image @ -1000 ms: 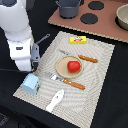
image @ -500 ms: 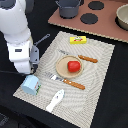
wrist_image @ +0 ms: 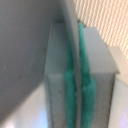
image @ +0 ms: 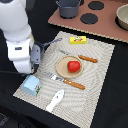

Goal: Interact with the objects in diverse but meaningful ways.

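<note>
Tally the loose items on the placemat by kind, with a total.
Food: 1, tomato
Packets: 1, yellow packet
Boxes: 1, blue box
Plates: 1, tan plate
Utensils: 3, knife, fork, white utensil
Total: 7

Glossy plastic tomato point(image: 73, 66), woven mat point(image: 98, 75)

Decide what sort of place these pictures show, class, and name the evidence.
Probably a play-kitchen tabletop set as a meal place: a toy stove top with dark burners, a pot, and a red tomato on a plate flanked by cutlery.
</note>
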Available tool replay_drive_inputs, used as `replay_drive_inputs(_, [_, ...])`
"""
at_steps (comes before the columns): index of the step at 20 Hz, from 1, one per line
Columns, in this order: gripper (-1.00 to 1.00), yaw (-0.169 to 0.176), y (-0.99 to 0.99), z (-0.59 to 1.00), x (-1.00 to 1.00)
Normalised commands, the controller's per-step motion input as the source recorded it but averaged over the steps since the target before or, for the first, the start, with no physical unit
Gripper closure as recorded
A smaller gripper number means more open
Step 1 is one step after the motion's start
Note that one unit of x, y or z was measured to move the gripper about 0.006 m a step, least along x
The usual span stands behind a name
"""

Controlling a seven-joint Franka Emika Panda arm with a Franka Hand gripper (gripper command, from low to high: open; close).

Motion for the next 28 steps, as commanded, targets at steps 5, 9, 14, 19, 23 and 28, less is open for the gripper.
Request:
replay_drive_inputs(5, [1.00, 0.000, 0.68, 0.97, 0.76])
replay_drive_inputs(9, [1.00, 0.000, 0.65, 0.85, 0.76])
replay_drive_inputs(14, [1.00, 0.000, 0.62, 0.77, 0.78])
replay_drive_inputs(19, [1.00, 0.000, 0.54, 0.47, 0.84])
replay_drive_inputs(23, [1.00, 0.000, 0.54, 0.35, 0.83])
replay_drive_inputs(28, [1.00, 0.000, 0.55, 0.31, 0.83])
